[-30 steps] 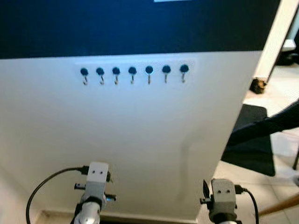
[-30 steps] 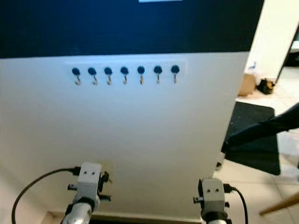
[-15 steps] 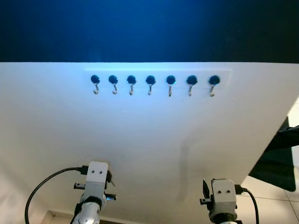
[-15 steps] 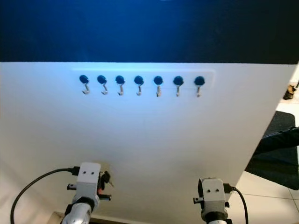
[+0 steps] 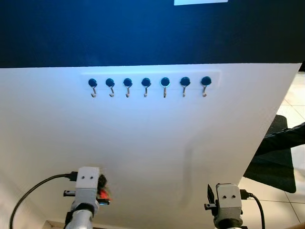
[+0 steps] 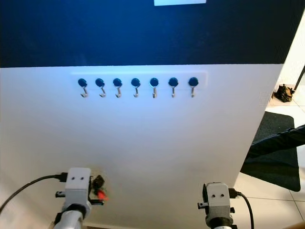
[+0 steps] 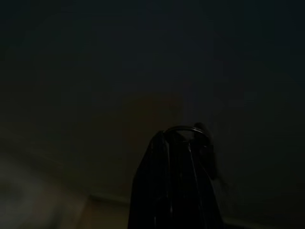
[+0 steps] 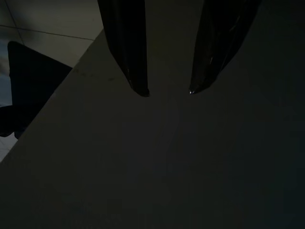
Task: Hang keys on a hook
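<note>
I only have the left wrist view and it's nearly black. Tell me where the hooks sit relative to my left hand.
Observer: A row of seven hooks runs across the white panel, high above the left hand and its keys.
Operator: Report whether any hook is taken.
Observer: All seven hang bare.
Operator: Now give me the right hand.
Observer: The right hand is low in front of the panel, fingers apart, holding nothing.
</note>
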Motion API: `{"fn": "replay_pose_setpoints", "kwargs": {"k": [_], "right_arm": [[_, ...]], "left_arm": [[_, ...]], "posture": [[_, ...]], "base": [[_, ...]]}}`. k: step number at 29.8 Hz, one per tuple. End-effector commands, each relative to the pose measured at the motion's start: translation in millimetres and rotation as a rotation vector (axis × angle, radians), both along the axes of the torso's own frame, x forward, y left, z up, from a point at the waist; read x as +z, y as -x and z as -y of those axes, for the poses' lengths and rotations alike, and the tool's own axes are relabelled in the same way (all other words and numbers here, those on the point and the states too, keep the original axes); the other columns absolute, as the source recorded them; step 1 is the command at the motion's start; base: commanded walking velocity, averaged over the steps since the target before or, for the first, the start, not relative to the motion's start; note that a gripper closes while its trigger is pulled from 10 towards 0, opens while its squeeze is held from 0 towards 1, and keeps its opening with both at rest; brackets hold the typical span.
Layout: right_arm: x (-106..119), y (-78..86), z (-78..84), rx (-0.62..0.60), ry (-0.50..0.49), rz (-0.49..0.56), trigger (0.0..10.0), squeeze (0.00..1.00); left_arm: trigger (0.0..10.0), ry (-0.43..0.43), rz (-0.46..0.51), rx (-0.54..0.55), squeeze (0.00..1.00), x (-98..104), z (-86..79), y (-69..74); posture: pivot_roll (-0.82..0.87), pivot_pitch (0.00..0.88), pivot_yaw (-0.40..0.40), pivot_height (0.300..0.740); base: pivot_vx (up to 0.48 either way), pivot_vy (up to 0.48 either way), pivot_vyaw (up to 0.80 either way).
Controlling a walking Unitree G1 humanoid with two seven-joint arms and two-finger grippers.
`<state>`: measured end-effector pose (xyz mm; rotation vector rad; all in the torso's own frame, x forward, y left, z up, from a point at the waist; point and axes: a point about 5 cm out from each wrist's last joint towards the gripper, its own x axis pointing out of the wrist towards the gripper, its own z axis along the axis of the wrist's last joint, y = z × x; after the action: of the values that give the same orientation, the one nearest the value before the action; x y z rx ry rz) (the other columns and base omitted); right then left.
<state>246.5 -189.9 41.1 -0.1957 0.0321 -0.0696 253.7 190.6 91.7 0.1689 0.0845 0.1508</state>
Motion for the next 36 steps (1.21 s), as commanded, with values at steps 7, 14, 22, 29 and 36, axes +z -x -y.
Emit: {"fn": "replay_pose_setpoints", "kwargs": {"k": [7, 14, 22, 29, 36], "right_arm": [[-28.1, 19.3, -1.6, 0.055, 0.026, -0.132, 10.0, 0.0], [-24.2, 9.3, -2.6, 0.072, 0.03, -0.12, 10.0, 0.0], [-23.3, 5.9, -3.6, 0.076, 0.03, -0.11, 10.0, 0.0], [-23.9, 6.4, -2.1, 0.068, 0.03, -0.108, 10.0, 0.0], [-24.9, 7.9, -2.4, 0.061, 0.027, -0.108, 10.0, 0.0]], "left_arm": [[10.0, -0.133, 0.168, -0.05, 0.0, 71.5, -44.9, 5.4], [10.0, -0.148, 0.242, -0.176, 0.0, 129.3, -63.1, -2.7], [10.0, -0.1, 0.373, -0.338, 0.0, 182.9, -47.8, -4.4], [10.0, -0.073, 0.447, -0.458, 0.0, 216.3, -33.5, -2.1], [10.0, -0.065, 0.45, -0.507, 0.0, 223.6, -25.3, -1.3]], "posture": [[0.09, 0.13, 0.071, 0.74], [0.1, 0.118, 0.065, 0.74], [0.09, 0.106, 0.071, 0.74], [0.08, 0.108, 0.077, 0.74], [0.08, 0.111, 0.08, 0.74]], "base": [[0.0, 0.0, 0.0], [0.0, 0.0, 0.0], [0.0, 0.0, 0.0], [0.0, 0.0, 0.0], [0.0, 0.0, 0.0]]}}
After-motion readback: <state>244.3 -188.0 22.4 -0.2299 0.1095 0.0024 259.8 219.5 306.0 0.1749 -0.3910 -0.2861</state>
